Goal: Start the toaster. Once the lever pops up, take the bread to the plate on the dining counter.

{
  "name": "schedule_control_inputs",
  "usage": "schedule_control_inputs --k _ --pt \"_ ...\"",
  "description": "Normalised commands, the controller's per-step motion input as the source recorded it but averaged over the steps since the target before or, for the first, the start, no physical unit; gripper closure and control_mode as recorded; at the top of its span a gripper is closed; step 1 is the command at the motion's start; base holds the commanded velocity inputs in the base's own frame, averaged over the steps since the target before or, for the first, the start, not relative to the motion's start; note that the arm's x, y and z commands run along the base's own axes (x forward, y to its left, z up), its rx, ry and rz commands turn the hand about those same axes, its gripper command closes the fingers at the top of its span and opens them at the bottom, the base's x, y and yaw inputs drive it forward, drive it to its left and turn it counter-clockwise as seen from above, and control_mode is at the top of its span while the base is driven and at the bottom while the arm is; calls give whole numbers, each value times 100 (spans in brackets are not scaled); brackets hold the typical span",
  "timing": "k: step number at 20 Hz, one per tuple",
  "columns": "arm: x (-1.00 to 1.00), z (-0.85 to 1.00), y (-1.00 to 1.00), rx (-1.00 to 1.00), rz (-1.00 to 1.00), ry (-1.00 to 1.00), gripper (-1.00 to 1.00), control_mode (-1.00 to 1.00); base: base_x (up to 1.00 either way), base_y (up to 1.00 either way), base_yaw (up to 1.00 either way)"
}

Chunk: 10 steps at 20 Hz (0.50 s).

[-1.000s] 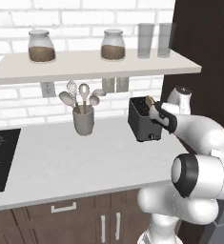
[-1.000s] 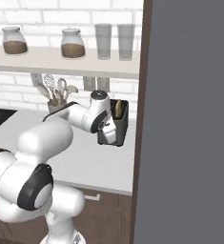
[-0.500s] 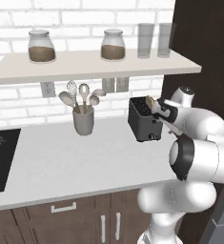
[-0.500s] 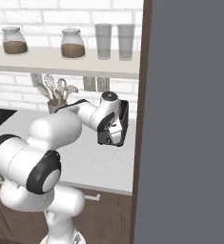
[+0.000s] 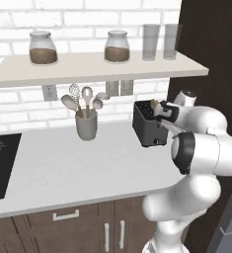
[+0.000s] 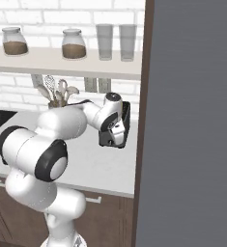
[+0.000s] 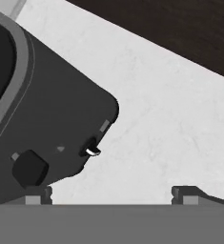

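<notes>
While the gripper (image 7: 111,194) hangs with fingers spread and empty beside the toaster (image 5: 148,125) at the counter's right end, a descent missing the small lever (image 7: 90,151) would likely leave toasting unstarted.

Even, bright, diffuse rendered light; no glare. Soft shadow under shelf (image 5: 97,66) on brick wall, faint shadow beside toaster (image 5: 148,127) on counter (image 5: 63,168). All views sharp, no blur, no edge distortion. Hand view close-up, slightly blocky edges.
</notes>
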Motion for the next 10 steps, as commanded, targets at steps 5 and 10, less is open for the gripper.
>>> schedule_control_inputs --k 5,10 --pt "19 -18 0 0 0 0 -100 -100 0 0 0" --pt "9 -58 0 0 0 0 -100 -100 0 0 0"
